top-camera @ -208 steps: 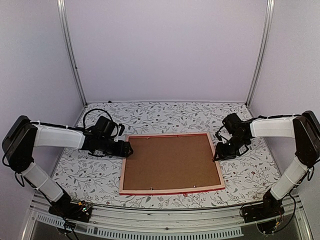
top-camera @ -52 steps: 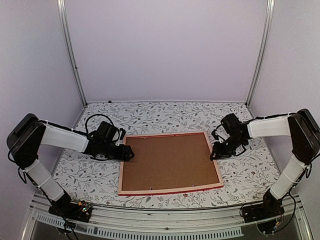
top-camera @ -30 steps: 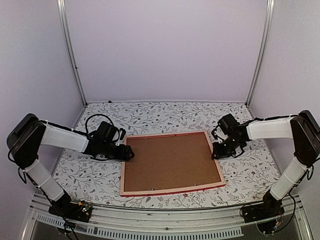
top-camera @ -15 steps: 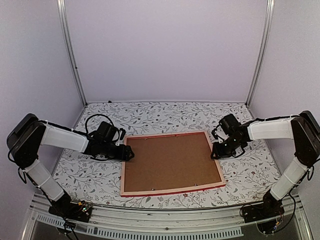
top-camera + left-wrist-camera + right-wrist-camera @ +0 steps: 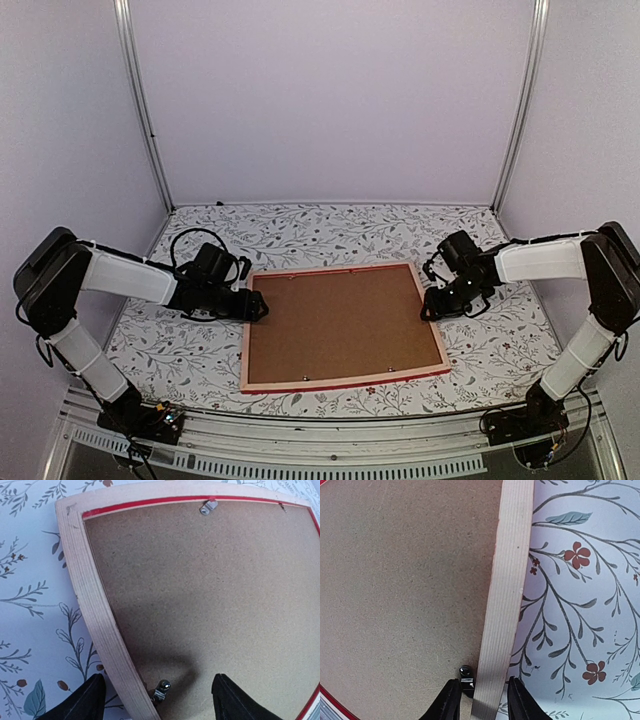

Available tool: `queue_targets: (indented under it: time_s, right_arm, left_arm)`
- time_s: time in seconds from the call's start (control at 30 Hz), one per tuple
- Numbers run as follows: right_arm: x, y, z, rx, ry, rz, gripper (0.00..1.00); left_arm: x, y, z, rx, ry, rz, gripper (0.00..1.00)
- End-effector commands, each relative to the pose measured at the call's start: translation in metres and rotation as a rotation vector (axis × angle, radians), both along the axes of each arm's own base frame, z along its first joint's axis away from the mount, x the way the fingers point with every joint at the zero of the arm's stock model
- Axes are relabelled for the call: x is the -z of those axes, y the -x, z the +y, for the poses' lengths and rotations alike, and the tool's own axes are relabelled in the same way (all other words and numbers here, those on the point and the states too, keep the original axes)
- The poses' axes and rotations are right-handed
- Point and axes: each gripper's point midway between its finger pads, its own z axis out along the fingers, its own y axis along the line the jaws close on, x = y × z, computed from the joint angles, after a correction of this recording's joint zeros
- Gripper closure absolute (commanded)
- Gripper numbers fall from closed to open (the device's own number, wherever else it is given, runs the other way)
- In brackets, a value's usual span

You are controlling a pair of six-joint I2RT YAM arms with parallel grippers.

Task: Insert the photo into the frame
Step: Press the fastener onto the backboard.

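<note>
The frame (image 5: 246, 345) lies face down in the middle of the table (image 5: 330, 230), brown backing board (image 5: 340, 325) upward; the photo cannot be seen in any view; the left gripper (image 5: 256, 305) sits at the frame's 9 o'clock edge, jaws wide, fingertips cut off at the wrist view's bottom; the right gripper (image 5: 430, 306), at 3 o'clock, stands narrowly parted astride the pale rail, a gap and a small clip (image 5: 466, 672) beside its inner finger.

Top camera high overhead; wrist cameras close; all share frame (image 5: 246, 335).
</note>
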Motion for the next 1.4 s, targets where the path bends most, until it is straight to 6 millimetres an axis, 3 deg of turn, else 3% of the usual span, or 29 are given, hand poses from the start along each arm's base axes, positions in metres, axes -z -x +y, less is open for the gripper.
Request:
queue_targets:
  time_s: [0.0, 0.33, 0.67, 0.97, 1.13, 1.37]
  right_arm:
    - [0.004, 0.002, -0.003, -0.006, 0.036, -0.011, 0.66]
    - [0.008, 0.002, -0.005, -0.002, 0.055, -0.007, 0.78]
    - [0.006, 0.001, 0.0, -0.021, 0.038, -0.007, 0.83]
    - [-0.014, -0.007, 0.011, -0.006, -0.038, -0.046, 0.56]
    - [-0.021, -0.013, 0.01, 0.021, -0.042, -0.061, 0.53]
    - [-0.016, -0.013, 0.006, 0.03, -0.022, -0.054, 0.54]
  left_arm:
    - [0.018, 0.017, 0.008, 0.002, -0.033, 0.078, 0.24]
    - [0.018, 0.016, 0.007, 0.004, -0.03, 0.081, 0.24]
    - [0.017, 0.015, 0.006, 0.009, -0.03, 0.077, 0.24]
    - [0.018, 0.017, 0.008, 0.004, -0.036, 0.074, 0.23]
    - [0.015, 0.017, 0.011, -0.003, -0.04, 0.062, 0.21]
    - [0.01, 0.016, 0.017, -0.022, -0.062, 0.046, 0.19]
